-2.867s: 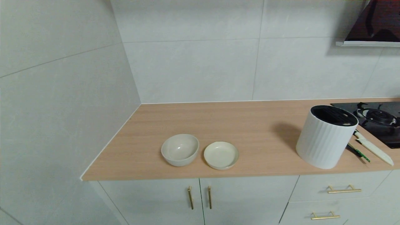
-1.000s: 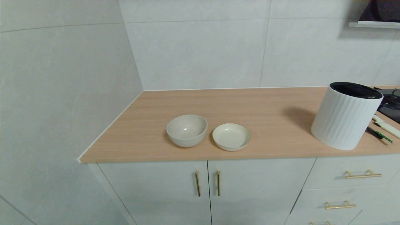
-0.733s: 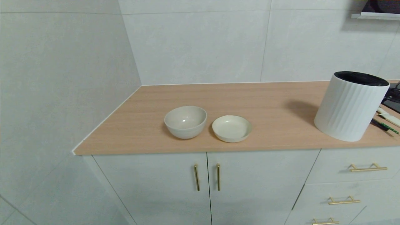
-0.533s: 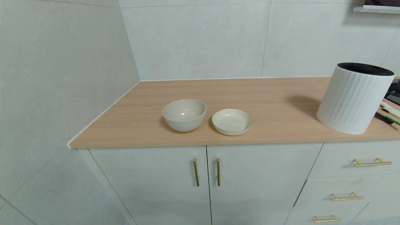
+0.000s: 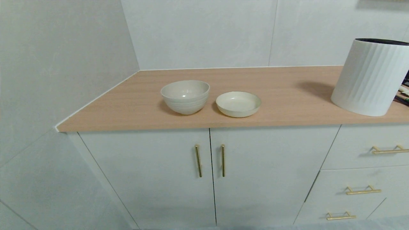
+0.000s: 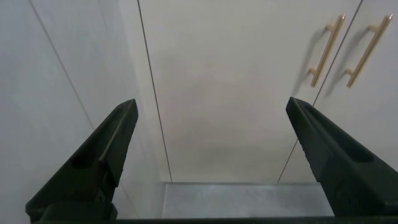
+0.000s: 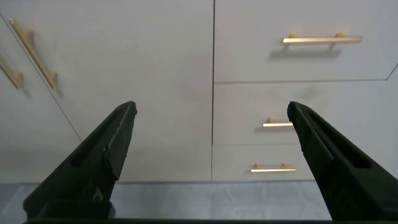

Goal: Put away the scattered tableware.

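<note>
A deep grey-beige bowl (image 5: 185,96) and a shallow cream dish (image 5: 238,103) sit side by side near the front edge of the wooden countertop (image 5: 281,92). My left gripper (image 6: 211,118) is open, low down in front of the white cabinet doors. My right gripper (image 7: 211,118) is open too, facing the cabinet door and drawer fronts. Neither holds anything.
A ribbed white cylindrical container (image 5: 370,76) stands on the countertop at the right, with utensils (image 5: 403,95) behind it. Below are two cabinet doors with gold handles (image 5: 198,160) and drawers (image 5: 370,150) at the right. A tiled wall closes the left side.
The head camera has dropped lower and come closer to the cabinet, so the whole scene shifted. The bowl, dish and container keep their places on the countertop.
</note>
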